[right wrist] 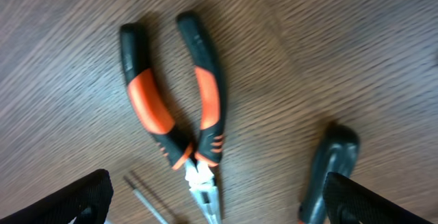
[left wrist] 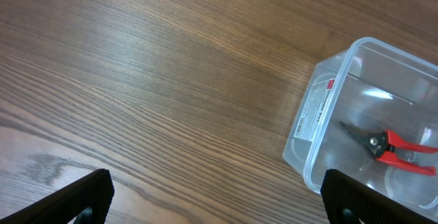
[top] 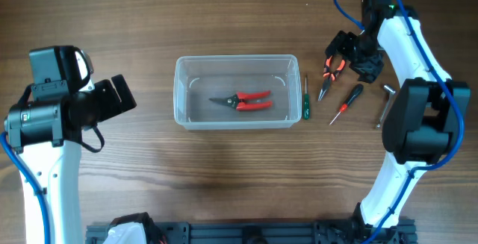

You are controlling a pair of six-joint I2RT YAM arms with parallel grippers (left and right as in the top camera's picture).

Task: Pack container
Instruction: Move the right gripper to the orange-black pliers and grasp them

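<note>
- Here, the right tool (right wrist: 219,200) hangs with fingers apart just above orange-black pliers (right wrist: 181,114).
- The left tool (left wrist: 215,196) is spread wide over the wooden worktop (left wrist: 137,80).
- The container (top: 178,95) sits mid-worktop, red snips (top: 246,101) inside.
- The right arm (top: 418,110) curls inward; the left arm (top: 52,124) points at the container.

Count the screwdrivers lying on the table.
2. A green-handled screwdriver lies just outside the container, along its right wall. A black-handled screwdriver lies further right, beside the pliers. The right arm may hide more.
</note>
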